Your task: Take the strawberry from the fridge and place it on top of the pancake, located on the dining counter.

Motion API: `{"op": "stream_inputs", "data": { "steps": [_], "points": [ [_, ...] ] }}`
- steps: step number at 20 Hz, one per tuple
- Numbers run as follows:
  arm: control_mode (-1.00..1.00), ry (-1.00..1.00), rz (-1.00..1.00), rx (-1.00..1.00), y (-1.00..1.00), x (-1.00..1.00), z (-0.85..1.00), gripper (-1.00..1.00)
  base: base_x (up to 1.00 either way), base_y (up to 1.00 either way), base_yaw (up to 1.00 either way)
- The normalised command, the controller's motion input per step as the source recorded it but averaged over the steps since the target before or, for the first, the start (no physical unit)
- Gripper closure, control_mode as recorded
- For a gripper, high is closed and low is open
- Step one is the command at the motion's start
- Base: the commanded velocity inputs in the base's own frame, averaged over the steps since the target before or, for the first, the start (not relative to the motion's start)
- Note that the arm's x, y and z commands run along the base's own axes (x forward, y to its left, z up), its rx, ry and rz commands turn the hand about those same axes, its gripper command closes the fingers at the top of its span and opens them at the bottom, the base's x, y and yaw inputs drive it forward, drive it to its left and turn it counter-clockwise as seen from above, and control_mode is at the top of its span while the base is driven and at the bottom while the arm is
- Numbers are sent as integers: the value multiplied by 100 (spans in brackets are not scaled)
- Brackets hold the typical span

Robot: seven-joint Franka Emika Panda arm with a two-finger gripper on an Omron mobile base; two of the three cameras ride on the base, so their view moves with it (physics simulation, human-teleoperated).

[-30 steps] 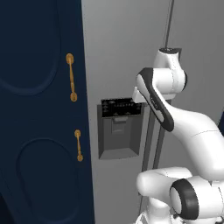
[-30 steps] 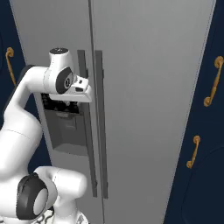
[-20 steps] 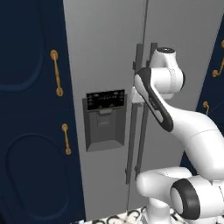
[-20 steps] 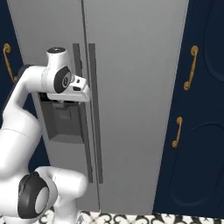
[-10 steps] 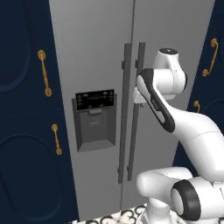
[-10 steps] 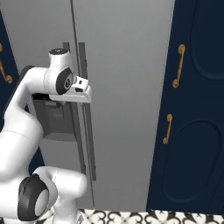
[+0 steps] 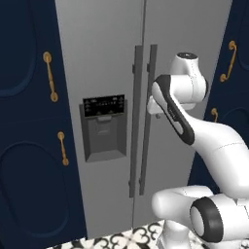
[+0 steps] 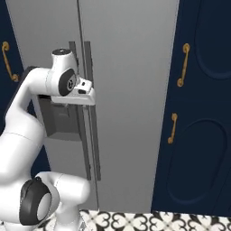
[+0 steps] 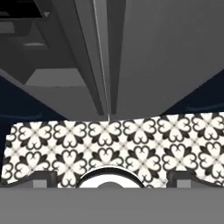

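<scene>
Fridge (image 7: 112, 63): grey side-by-side, both doors shut, so its shelves and whatever sits on them are hidden from me.
Handles (image 7: 144, 121): two dark vertical bars flanking the centre seam; in my hand view they run up toward 12 o'clock.
Dispenser panel (image 7: 103, 127): dark, on the left door; half covered by my arm in the right base view.
My claw (image 9: 109, 177): I see two grey finger stubs at 6 o'clock, well apart (tips cut off); wide or narrow, I cannot tell.
Navy cabinets (image 8: 200, 113): gold handles, either side of the fridge.
Floor (image 9: 131, 146): black-and-white patterned tile below the doors.
</scene>
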Motion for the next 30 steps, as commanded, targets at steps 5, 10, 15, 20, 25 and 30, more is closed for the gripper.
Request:
{"op": "stream_inputs", "data": {
  "steps": [5, 10, 15, 20, 25, 30],
  "points": [
    [100, 0, 0, 0, 0, 0, 0, -100, -49, 0, 3],
    [100, 0, 0, 0, 0, 0, 0, -100, -44, 0, 3],
    [-100, -3, 0, 0, 0, 4, -6, -100, -6, 0, 1],
    [-100, -34, 2, 10, 0, 39, -21, -100, 0, 0, 0],
    [-100, -5, 7, 10, -6, 76, -12, -100, 0, 0, 0],
    [-100, 0, 5, 3, -17, 61, -12, -100, 0, 0, 0]
  ]
}}
